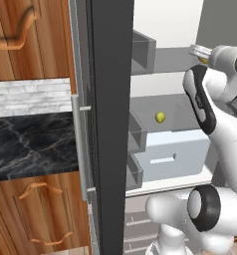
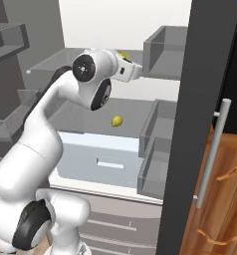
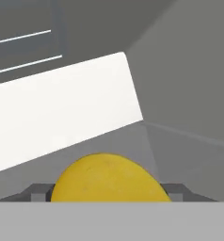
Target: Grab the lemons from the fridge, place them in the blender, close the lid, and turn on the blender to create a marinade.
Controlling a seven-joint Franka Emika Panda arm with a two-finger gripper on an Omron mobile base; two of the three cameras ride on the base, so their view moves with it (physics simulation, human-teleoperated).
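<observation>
- The fridge (image 1: 110, 124) stands open; its dark door with the silver bar handle (image 1: 79, 149) is seen edge-on, with grey door bins (image 2: 158, 149) on the inner side
- The white arm (image 2: 36, 144) reaches up into the pale grey interior at the upper shelf (image 2: 56, 60)
- One lemon (image 3: 109, 181) lies on that shelf right in front of the hand (image 3: 109, 193), between its fingers (image 3: 36, 192); the fingers are close in on either side of the fruit; whether the fingers touch it cannot be told
- A second lemon (image 2: 117, 121) sits alone on the lower shelf above the pale drawer (image 2: 108, 162), well apart from the hand
- Left of the fridge are brown wooden cabinets (image 1: 28, 25) and a dark marble countertop (image 1: 33, 147)
</observation>
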